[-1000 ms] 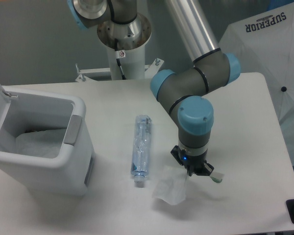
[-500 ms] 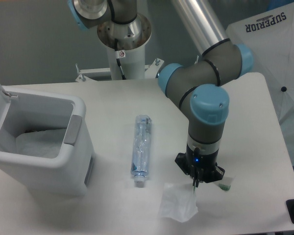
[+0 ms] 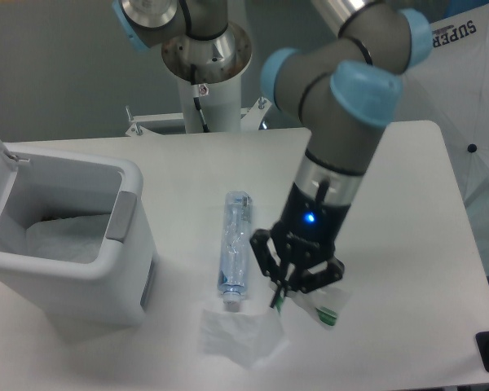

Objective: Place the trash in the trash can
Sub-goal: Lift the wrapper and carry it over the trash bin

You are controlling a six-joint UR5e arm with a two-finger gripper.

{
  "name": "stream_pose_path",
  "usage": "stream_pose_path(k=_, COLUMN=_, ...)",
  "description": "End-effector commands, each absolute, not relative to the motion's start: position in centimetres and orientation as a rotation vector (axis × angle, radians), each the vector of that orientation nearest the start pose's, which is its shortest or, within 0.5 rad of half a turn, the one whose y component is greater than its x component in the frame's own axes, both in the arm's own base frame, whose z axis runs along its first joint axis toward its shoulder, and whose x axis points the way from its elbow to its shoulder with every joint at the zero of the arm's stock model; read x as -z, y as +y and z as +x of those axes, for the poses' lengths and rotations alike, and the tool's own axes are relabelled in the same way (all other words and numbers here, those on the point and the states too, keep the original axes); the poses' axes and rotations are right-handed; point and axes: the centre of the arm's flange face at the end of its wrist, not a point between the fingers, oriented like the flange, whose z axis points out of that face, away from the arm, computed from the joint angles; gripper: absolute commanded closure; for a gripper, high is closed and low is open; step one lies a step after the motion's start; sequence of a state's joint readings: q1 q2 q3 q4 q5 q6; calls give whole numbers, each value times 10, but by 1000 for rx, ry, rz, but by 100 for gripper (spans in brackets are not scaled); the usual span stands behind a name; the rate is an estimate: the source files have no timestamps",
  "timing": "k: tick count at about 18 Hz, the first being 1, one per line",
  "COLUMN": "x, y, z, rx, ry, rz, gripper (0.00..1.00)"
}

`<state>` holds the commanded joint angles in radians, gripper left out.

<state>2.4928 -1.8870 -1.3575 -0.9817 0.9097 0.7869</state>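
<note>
Gripper (image 3: 284,295): pointing down over the table's front middle, fingers pinched on the wrapper's upper edge; a blue light glows on the wrist above.

Wrapper (image 3: 240,336): crumpled, translucent white, hanging below and left of the fingertips, its lower part in the air well above the table. A second flap with green print sticks out on the gripper's right side.

Bottle (image 3: 235,248): crushed, clear bluish, lying lengthwise on the table just left of the gripper, white cap toward the front edge and near the wrapper's top corner in the view.

Arm (image 3: 345,106): grey links, light-blue joint caps, reaching down from the top of the view.

Bin (image 3: 81,265): white, boxy, at the table's left side, lid open, grey latch facing the bottle, white liner visible inside; well apart from the wrapper.

Table (image 3: 407,212): white, rounded corners.

Pedestal (image 3: 208,81): white column behind the table.
</note>
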Motion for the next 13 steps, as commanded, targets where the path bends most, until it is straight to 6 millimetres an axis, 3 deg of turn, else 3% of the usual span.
stream_pose_path(k=6, x=-542, y=525, z=-319, rx=99, ry=127, rz=-2298, gripper=100)
stream_pose_path(k=9, x=-544, y=516, z=-294, rx=104, ry=150, rz=-2298, gripper=100)
stream_pose_path(k=13, x=-543, y=529, z=-255, rx=137, ry=224, rz=-2298, gripper=100)
